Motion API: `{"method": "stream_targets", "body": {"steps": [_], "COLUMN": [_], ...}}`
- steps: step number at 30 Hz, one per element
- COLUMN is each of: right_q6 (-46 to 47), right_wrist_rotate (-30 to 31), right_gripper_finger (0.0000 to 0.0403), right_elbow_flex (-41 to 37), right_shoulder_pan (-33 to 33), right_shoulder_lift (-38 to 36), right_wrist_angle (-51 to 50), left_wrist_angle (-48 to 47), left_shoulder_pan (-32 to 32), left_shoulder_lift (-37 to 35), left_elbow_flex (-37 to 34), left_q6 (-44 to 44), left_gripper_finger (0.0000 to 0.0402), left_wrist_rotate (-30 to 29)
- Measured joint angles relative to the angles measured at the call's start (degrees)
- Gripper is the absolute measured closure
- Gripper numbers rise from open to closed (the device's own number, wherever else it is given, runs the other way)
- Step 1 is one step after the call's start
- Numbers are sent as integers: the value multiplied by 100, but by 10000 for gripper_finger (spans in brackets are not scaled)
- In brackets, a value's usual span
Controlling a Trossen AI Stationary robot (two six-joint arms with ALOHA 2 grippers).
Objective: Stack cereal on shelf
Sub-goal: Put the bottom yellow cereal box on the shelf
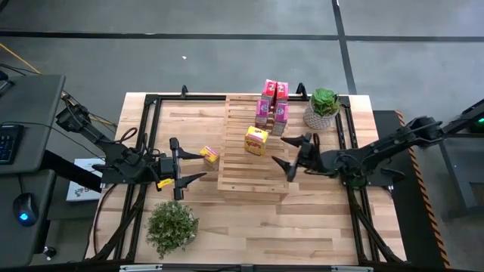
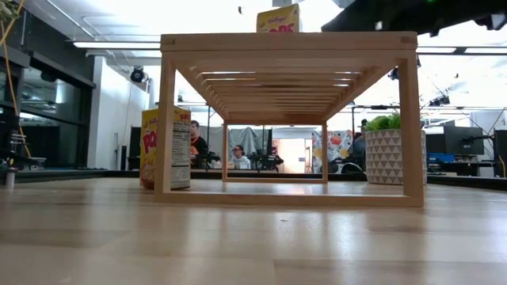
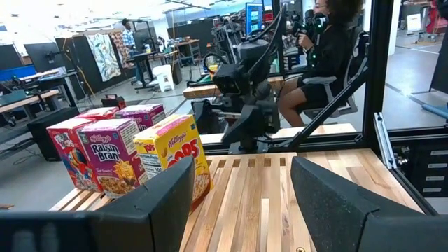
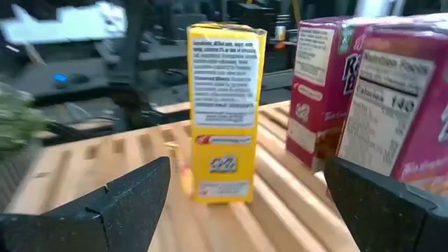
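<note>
A: High view first. Where does the cereal sit?

B: Four pink boxes [image 1: 273, 104] stand clustered at the shelf's [image 1: 253, 177] twelve o'clock end. One yellow box [image 1: 256, 140] stands alone on the slats just toward six o'clock from them. Another yellow box [image 1: 210, 156] lies on the table at the shelf's nine o'clock side, in front of the left gripper [image 1: 198, 166], whose fingers are apart and hold nothing. The right gripper [image 1: 286, 153] is moving at the shelf's three o'clock edge, spread wide, empty.

A: Low view?

B: The shelf [image 2: 289, 43] fills it. A yellow box top [image 2: 278, 17] peeks over the deck, and the table box [image 2: 165, 148] sits beside the post at nine o'clock.

A: Left wrist?

B: Fingers [image 3: 150, 203] parted, with the yellow box on the shelf [image 3: 172, 162] and the pink boxes [image 3: 110, 155] beyond them.

A: Right wrist?

B: The yellow box [image 4: 224, 112] stands upright between open fingers [image 4: 119, 196], the pink ones [image 4: 378, 91] beside it.

A: Handling?

B: Likely light, thin cardboard: stiff enough to lift, but it dents under a hard squeeze, and the glossy print may slip. I'd pinch across the narrow sides, mid-height, so it stays upright.
</note>
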Motion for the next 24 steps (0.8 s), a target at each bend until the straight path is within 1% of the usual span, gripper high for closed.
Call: {"method": "stream_targets", "body": {"steps": [4,11,19,21,24], "right_q6": [-305,-357,-341,-179,337], "right_wrist_rotate": [274,267,269,265,280], "right_gripper_finger": [32,32,32,32,32], "right_elbow_flex": [361,697,974,1024,1043], "right_shoulder_pan": [-2,-49,-361,-423,-499], "right_shoulder_lift": [433,966,1380,1437,1489], "right_wrist_angle": [21,11,31,38,32], "left_wrist_angle": [-2,-2,-2,-2,-2], "left_shoulder_pan": [0,0,0,0,0], "left_shoulder_lift": [0,0,0,2,0], "left_elbow_flex": [0,0,0,0,0], "left_q6": [0,0,0,0,0], "left_gripper_finger": [174,174,174,174,174], "left_wrist_rotate": [0,0,0,0,0]}}
